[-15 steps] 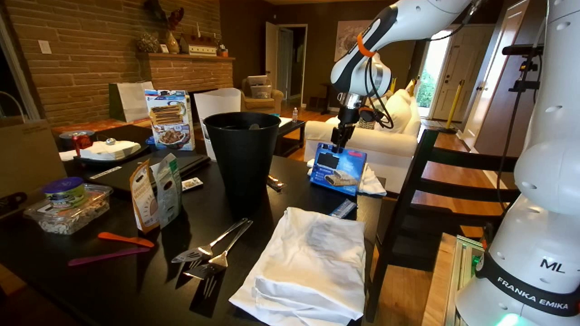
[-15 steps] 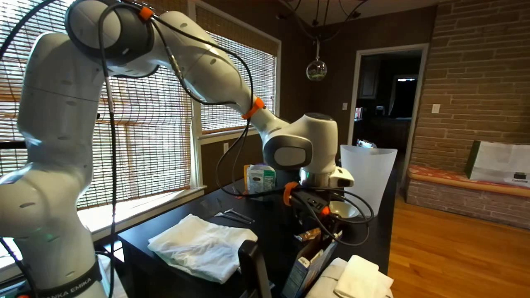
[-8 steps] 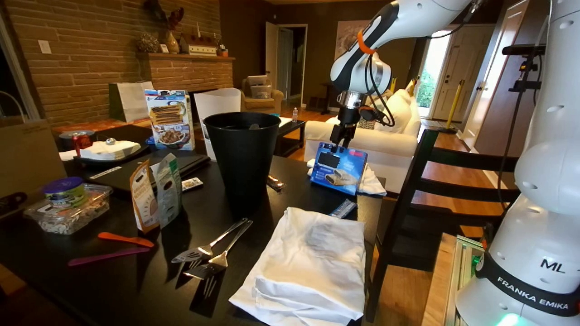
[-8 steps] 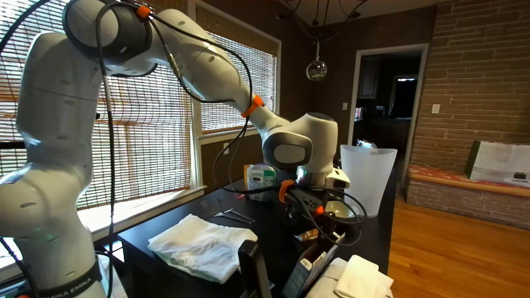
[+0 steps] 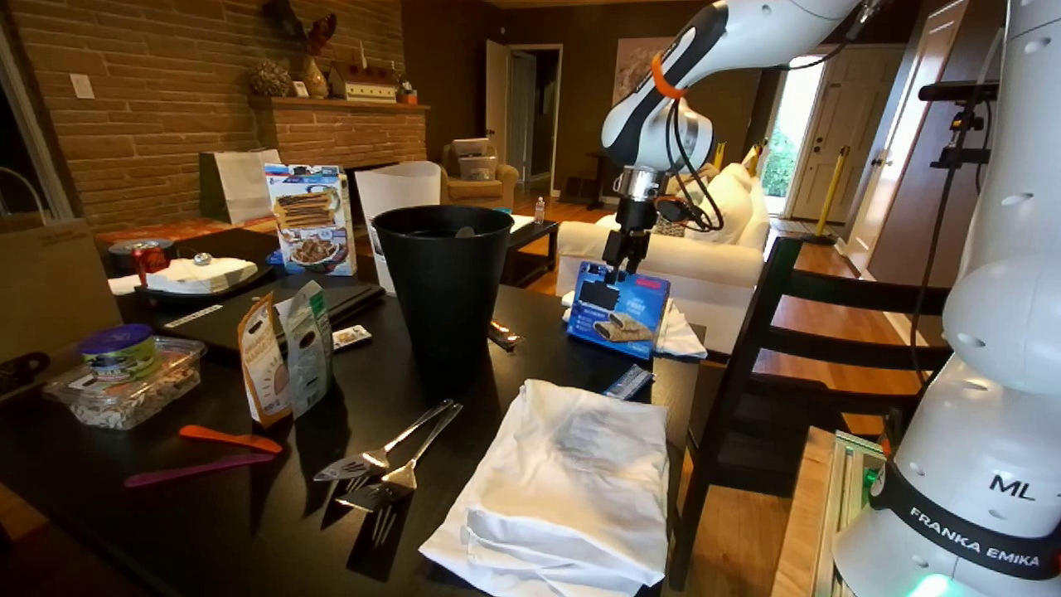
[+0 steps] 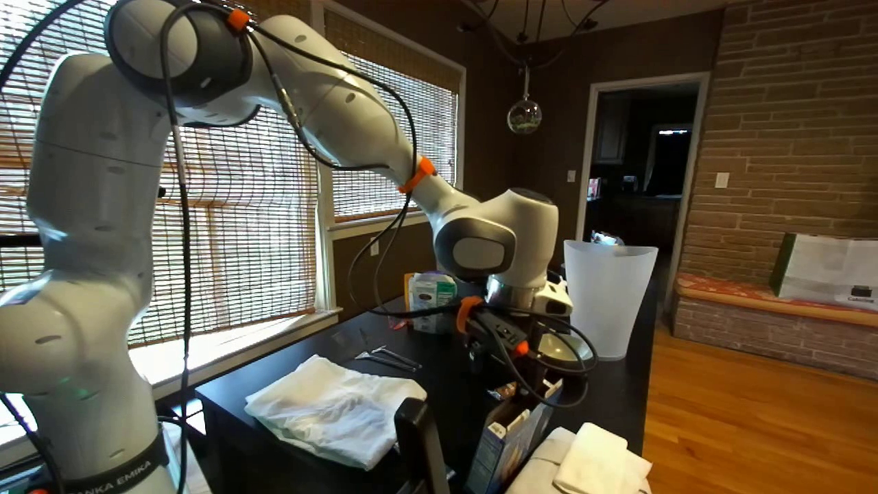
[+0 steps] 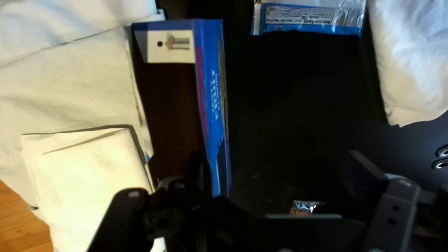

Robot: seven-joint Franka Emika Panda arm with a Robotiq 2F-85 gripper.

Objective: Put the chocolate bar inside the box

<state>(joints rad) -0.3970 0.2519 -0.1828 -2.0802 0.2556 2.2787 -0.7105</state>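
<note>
The box, a small blue carton, stands on the table's far edge. In the wrist view its top is open and it looks dark inside. My gripper is open, its fingers wide apart. The left finger overlaps the near end of the box, and its contact there is unclear. In an exterior view, the gripper is at the box's top edge. A brown-wrapped bar lies beside the black bin; its end shows between my fingers, below them. A blue-and-silver bar lies before the box. Which is the chocolate bar is unclear.
The tall black bin stands mid-table. White cloths lie beside the box and at the table's near end. A chair back stands at the table edge. A bowl and white bin are farther along.
My gripper has moved slightly left in both exterior views. The box has shifted or tilted slightly with it. The two bars have not moved.
</note>
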